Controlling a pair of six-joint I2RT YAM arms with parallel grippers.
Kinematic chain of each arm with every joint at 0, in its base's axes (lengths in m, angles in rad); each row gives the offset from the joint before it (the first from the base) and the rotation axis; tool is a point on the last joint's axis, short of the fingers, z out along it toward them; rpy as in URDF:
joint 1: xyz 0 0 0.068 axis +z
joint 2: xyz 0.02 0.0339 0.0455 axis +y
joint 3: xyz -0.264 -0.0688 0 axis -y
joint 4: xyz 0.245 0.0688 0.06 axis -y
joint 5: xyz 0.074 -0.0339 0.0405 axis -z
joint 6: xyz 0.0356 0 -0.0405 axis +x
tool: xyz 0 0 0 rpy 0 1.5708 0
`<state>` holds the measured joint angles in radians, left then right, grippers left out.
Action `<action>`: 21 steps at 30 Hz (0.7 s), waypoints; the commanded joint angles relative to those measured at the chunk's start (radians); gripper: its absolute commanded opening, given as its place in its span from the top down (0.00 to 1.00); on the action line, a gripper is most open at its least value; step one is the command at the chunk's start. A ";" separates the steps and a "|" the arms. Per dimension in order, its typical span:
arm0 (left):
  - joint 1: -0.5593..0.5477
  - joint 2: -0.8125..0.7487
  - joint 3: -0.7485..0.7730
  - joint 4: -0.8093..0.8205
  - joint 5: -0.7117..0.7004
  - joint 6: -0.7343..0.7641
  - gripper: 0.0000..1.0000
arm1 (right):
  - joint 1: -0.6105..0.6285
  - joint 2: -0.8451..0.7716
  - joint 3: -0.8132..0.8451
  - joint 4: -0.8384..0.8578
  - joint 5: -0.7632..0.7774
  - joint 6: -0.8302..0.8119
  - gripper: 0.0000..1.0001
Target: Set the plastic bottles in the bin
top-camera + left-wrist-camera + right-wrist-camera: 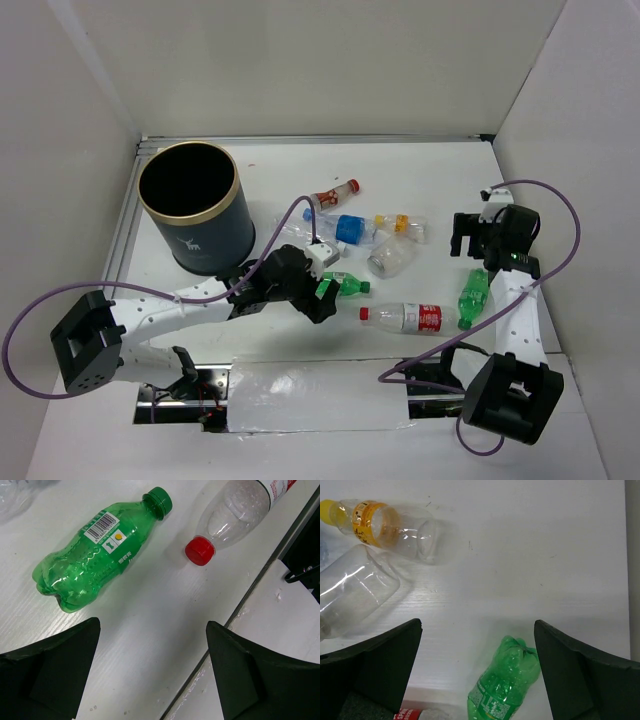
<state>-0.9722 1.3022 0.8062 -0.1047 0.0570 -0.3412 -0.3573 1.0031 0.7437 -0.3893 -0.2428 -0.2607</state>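
Well, nothing looks binned yet: eight plastic bottles (350, 228) lie strewn across the centre and right of the overhead frame, while the bin (225, 240) stands upper left, its black inside unreadable. The left gripper (152, 630) hangs wide and empty beside the green bottle (90, 555); the right gripper (477, 630) is spread wide too, holding nothing.
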 commanded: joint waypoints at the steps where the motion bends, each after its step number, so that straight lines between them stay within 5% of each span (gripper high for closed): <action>1: -0.005 0.002 0.036 0.016 0.003 0.024 0.00 | -0.002 -0.021 -0.003 -0.019 -0.023 -0.017 0.00; 12: -0.005 -0.007 0.036 -0.006 -0.016 0.070 0.03 | -0.002 -0.052 0.006 -0.100 -0.145 -0.158 0.00; 14: -0.005 0.002 0.056 -0.030 -0.016 0.086 0.17 | -0.002 -0.052 0.006 -0.126 -0.145 -0.192 0.00; 17: -0.005 0.042 0.094 -0.059 -0.003 0.139 0.68 | -0.002 -0.041 0.006 -0.161 -0.159 -0.230 0.00; 18: -0.005 0.052 0.094 -0.070 -0.003 0.152 0.74 | -0.002 -0.029 0.006 -0.181 -0.183 -0.291 0.00; 20: -0.005 0.084 0.119 -0.081 -0.003 0.192 0.73 | -0.002 -0.017 0.020 -0.204 -0.245 -0.311 0.25; 21: -0.005 0.097 0.119 -0.081 -0.003 0.206 0.44 | -0.002 -0.017 0.029 -0.204 -0.254 -0.311 0.28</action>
<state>-0.9722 1.3685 0.8818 -0.1722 0.0486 -0.2054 -0.3573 0.9760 0.7441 -0.5423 -0.4194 -0.5018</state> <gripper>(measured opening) 0.426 0.751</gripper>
